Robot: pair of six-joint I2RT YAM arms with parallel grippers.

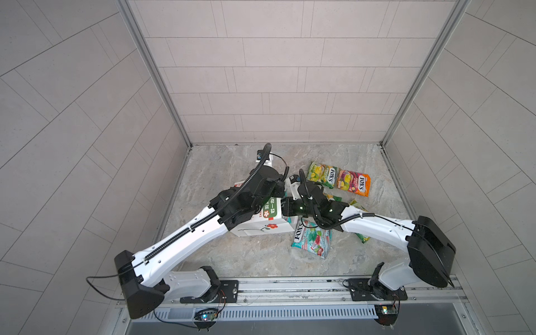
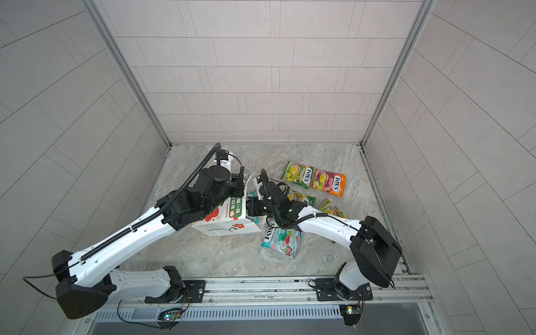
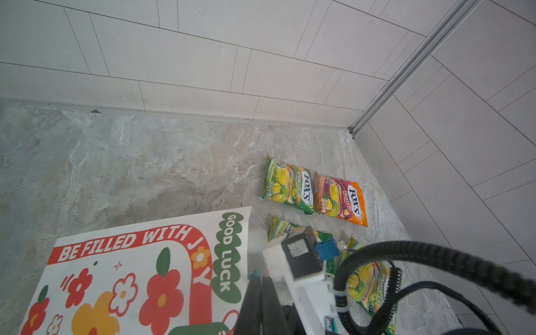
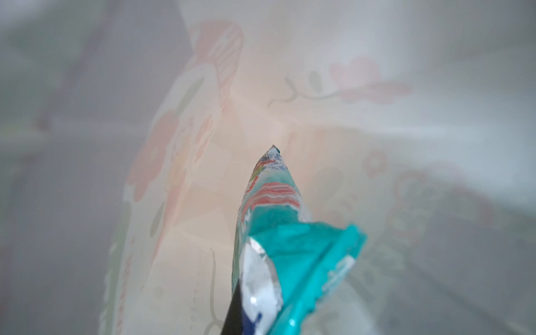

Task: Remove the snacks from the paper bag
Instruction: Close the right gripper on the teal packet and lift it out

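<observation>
The white paper bag (image 1: 261, 227) (image 2: 223, 227) lies on its side with its mouth to the right. My left gripper (image 3: 262, 290) is shut at the upper rim of the bag (image 3: 130, 275) and holds it up. My right gripper (image 4: 255, 304) reaches inside the bag (image 4: 348, 87), shut on a teal-red snack (image 4: 278, 203) that stands on edge. Several snacks lie outside: a green-yellow one (image 1: 322, 175) (image 3: 288, 185), an orange-pink one (image 1: 354, 182) (image 3: 340, 200), a teal-red one (image 1: 311, 237) (image 2: 281, 239), and two green-yellow ones (image 2: 303, 197) (image 2: 333, 208) partly under the right arm.
Tiled walls close the marble floor (image 1: 232, 261) on three sides. The arms' base rail (image 1: 290, 285) runs along the front edge. The right arm's cable (image 3: 435, 255) crosses the left wrist view.
</observation>
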